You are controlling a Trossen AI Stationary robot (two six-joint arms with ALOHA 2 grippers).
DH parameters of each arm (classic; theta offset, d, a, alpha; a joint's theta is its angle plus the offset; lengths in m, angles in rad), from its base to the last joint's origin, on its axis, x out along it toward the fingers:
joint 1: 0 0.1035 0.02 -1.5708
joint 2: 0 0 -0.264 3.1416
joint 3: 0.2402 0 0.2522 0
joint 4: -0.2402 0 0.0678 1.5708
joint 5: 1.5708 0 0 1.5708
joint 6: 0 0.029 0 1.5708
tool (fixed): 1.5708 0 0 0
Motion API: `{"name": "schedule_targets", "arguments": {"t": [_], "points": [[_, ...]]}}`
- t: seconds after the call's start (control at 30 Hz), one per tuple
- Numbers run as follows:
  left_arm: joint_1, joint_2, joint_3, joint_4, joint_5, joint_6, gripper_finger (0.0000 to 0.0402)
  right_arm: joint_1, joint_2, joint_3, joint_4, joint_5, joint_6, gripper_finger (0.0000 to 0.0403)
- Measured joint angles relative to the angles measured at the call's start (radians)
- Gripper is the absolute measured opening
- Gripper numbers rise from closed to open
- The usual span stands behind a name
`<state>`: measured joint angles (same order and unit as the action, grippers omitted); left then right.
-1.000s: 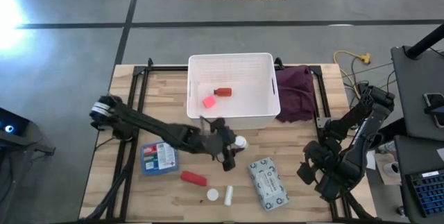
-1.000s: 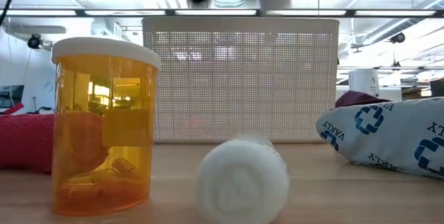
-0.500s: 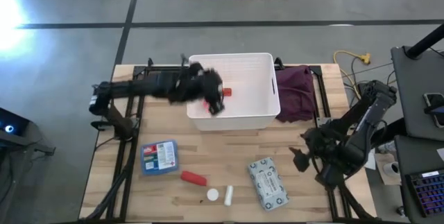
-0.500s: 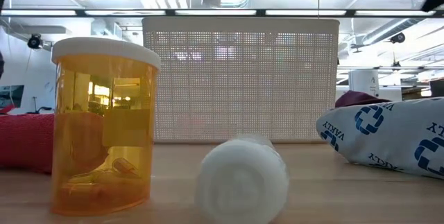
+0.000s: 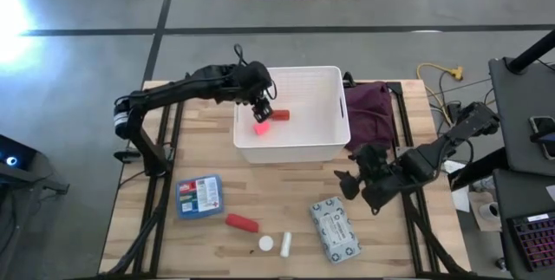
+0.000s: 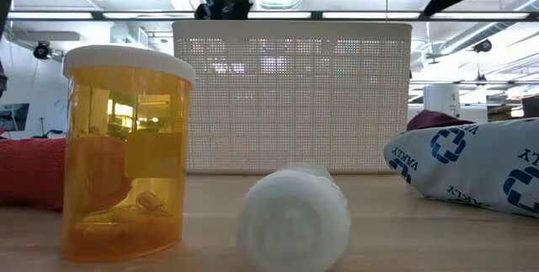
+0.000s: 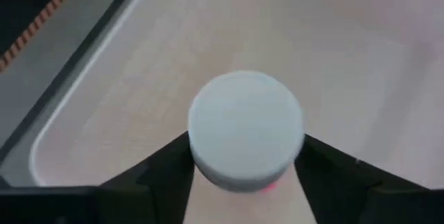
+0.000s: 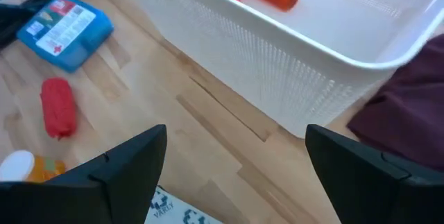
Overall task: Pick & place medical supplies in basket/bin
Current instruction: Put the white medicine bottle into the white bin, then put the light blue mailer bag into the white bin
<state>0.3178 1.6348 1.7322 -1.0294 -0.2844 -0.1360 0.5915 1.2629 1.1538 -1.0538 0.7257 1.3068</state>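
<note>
The white bin (image 5: 332,138) stands at the table's far middle, with a red bottle (image 5: 279,115) and a pink piece (image 5: 260,127) lying on its floor. My left gripper (image 5: 262,107) hangs over the bin's left part, opening to release a small white-capped bottle (image 7: 246,130). My right gripper (image 5: 347,185) is open over bare wood between the bin and the grey-white pack (image 5: 336,229). On the near table lie the blue box (image 5: 199,197), a red tube (image 5: 242,222), an upright white-capped orange bottle (image 5: 265,244) and a white bottle on its side (image 5: 285,243). My left gripper is letting go of the small bottle between its two fingers (image 7: 163,172), one on each side of it just under the white cap's rim (image 7: 201,151). The fingers come from above, pointing down into the bin. The bottle is lifted clear of the bin's floor, its cap facing the wrist camera.
A maroon cloth (image 5: 368,115) lies right of the bin. In the low view the orange bottle (image 6: 126,150), the lying white bottle (image 6: 295,217) and the pack (image 6: 472,167) stand before the bin's ribbed wall (image 6: 290,95). Bare wood lies between bin and near items.
My left gripper has risen a little from above the table just near the bin, carrying the small bottle, and swung toward the far edge until it is over the bin's left part. My right gripper has moved from the table's right near corner leftward and toward the bin.
</note>
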Motion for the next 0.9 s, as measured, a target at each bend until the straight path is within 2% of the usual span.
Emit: {"name": "schedule_targets", "arguments": {"t": [0.17, 0.33, 0.43, 0.53, 0.6, 0.67, 0.77, 0.9], "points": [[-0.028, -0.018, 0.050, -0.107, 0.012, 0.052, 0.0280, -0.010, 0.001, 0.000, 0.015, -0.004, -0.006, 0.0331], [-0.097, -0.107, 0.071, -0.111, -0.028, 0.027, 0.0294, -0.010, 0.002, 0.000, 0.014, -0.085, -0.048, 0.0331], [-0.207, -0.180, 0.056, -0.111, -0.003, -0.084, 0.0294, -0.010, 0.002, 0.000, -0.014, -0.215, -0.083, 0.0331], [-0.372, -0.251, 0.012, -0.105, 0.013, -0.280, 0.0294, -0.009, 0.002, -0.012, -0.075, -0.412, -0.049, 0.0329], [-0.475, -0.277, -0.046, -0.080, -0.016, -0.431, 0.0294, -0.009, 0.002, -0.050, -0.076, -0.534, 0.004, 0.0329], [-0.570, -0.289, -0.136, 0.016, -0.039, -0.576, 0.0294, -0.008, 0.000, -0.103, -0.044, -0.646, 0.057, 0.0329], [-0.686, -0.293, -0.311, 0.262, -0.035, -0.772, 0.0294, 0.005, -0.002, -0.216, 0.079, -0.769, 0.123, 0.0329], [-0.753, -0.271, -0.554, 0.728, -0.053, -0.966, 0.0294, 0.046, -0.011, -0.395, 0.425, -0.802, 0.180, 0.0329]]}}
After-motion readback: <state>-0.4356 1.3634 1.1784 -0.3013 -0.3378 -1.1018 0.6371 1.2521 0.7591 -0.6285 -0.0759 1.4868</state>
